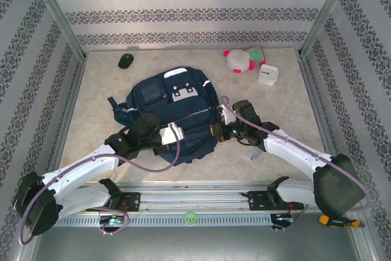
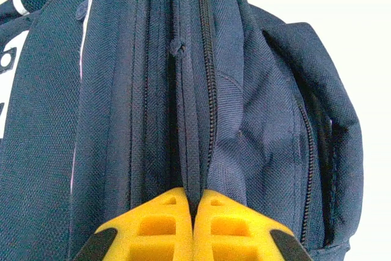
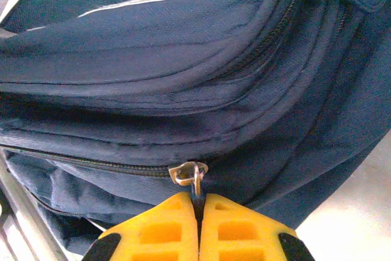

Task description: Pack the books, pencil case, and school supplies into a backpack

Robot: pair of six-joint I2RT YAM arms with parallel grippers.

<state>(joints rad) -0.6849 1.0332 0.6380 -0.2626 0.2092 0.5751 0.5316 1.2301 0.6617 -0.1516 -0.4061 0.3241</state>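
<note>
- Two-handed, holding the backpack (image 1: 192, 111), lying flat at the middle of the table (image 1: 98, 84) with the grey-white front patch facing up.
- Pinching a ridge of navy fabric (image 2: 189, 120) just beside a zipper (image 2: 206, 59) with the left gripper (image 2: 194, 198), clamped shut on that fold at 6 o'clock in the left wrist view.
- Gripping the metal zipper pull (image 3: 190, 174) with the right gripper (image 3: 198, 201), closed tight on the tab at 6 o'clock in the right wrist view.
- Judging by these holds, bracing the bag on one side and getting ready to run the slider on the other; opening or closing, impossible to tell.
- Showing meshed teeth toward 9 o'clock of the pull, so hiding the inside; packed or not with books and school supplies, impossible to tell.
- Lying apart from the bag: a black mouse (image 1: 126, 60) at 11 o'clock, a plush toy (image 1: 241, 59) and a white clock (image 1: 267, 75) at 1 o'clock, none belonging in the load.
- Counting progress cautiously: zipper work in hand, with loading or final closing possibly waiting.
</note>
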